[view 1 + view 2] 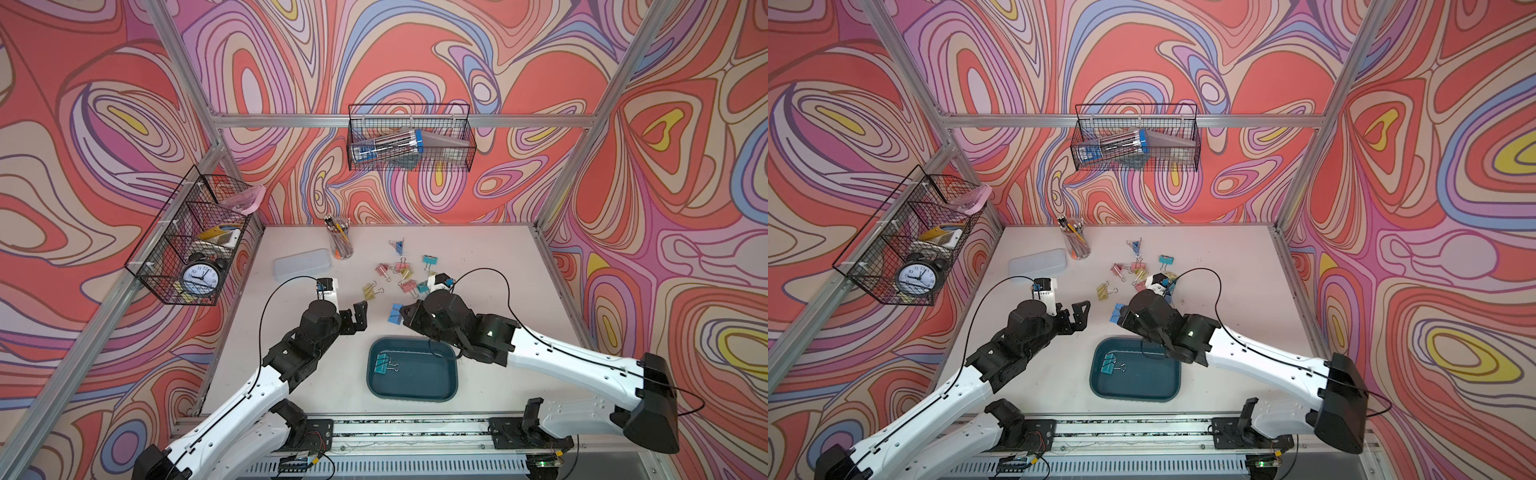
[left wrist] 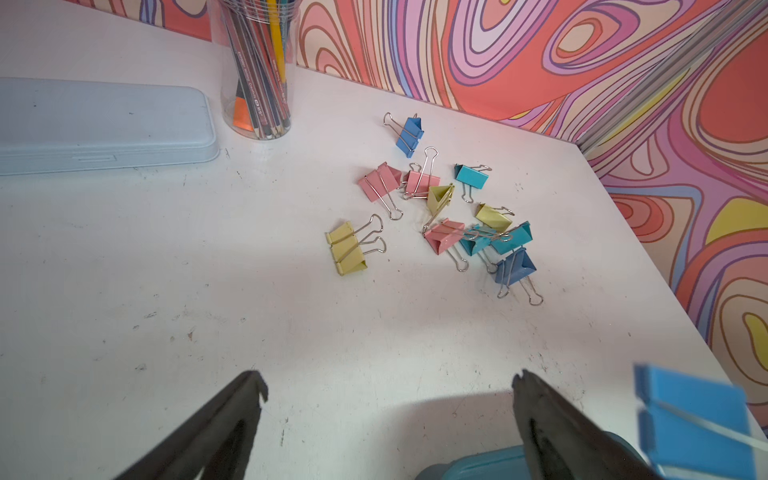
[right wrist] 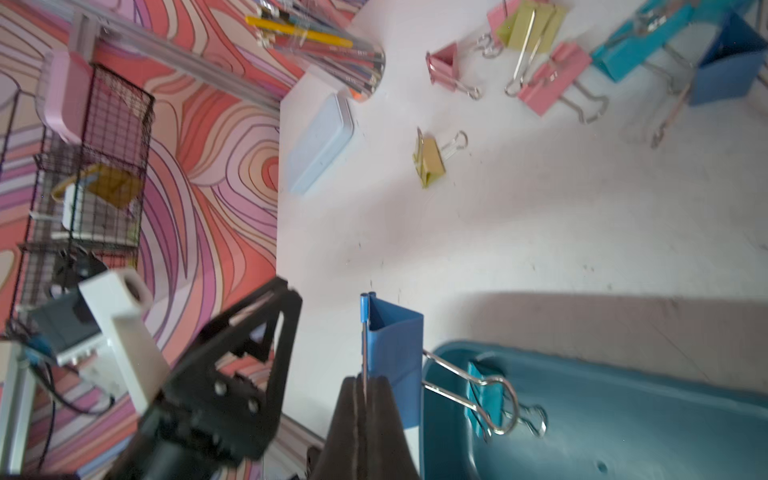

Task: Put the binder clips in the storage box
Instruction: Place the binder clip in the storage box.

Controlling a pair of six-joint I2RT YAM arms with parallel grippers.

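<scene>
Low in the right wrist view, the right fingers (image 3: 382,419) pinch tight on the wire handle of a blue binder clip (image 3: 395,345), its body just past their tips beside the storage box (image 3: 623,436) rim. Left of centre in a top view, the left fingers (image 1: 360,311) spread wide, empty; one teal binder clip (image 1: 381,362) lies in the box, other binder clips (image 1: 405,272) on the tabletop (image 1: 478,291) above.
</scene>
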